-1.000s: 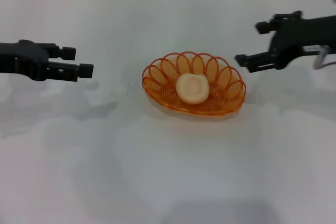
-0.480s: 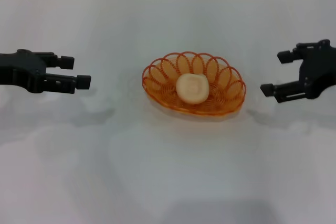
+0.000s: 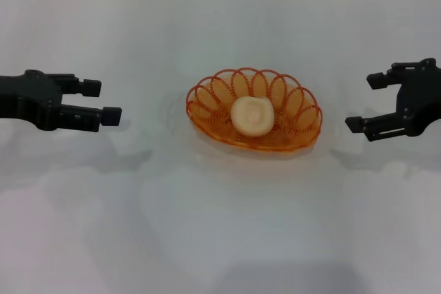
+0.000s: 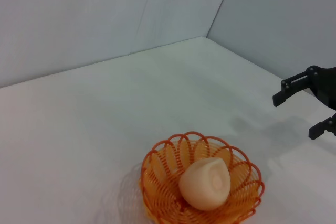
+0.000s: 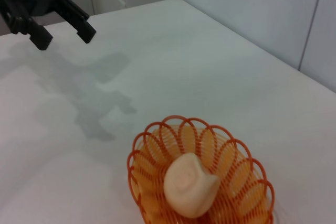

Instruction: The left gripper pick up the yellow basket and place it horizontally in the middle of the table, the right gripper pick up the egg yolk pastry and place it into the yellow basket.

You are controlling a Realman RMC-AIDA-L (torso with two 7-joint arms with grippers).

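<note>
Your right gripper [image 3: 366, 100] is open and holds nothing; it hovers well to the right of the basket [image 3: 253, 109]. Your left gripper [image 3: 100, 101] is also open and empty, well apart on the other side. The pastry [image 3: 252, 116] lies inside the basket, mid-table [image 3: 220, 225].

The yellow basket [image 3: 254, 109] is orange-yellow wire with a looped scalloped rim; the egg yolk pastry [image 3: 252, 116] pale cream; the tabletop [image 3: 220, 225] plain white; both end effectors black.
</note>
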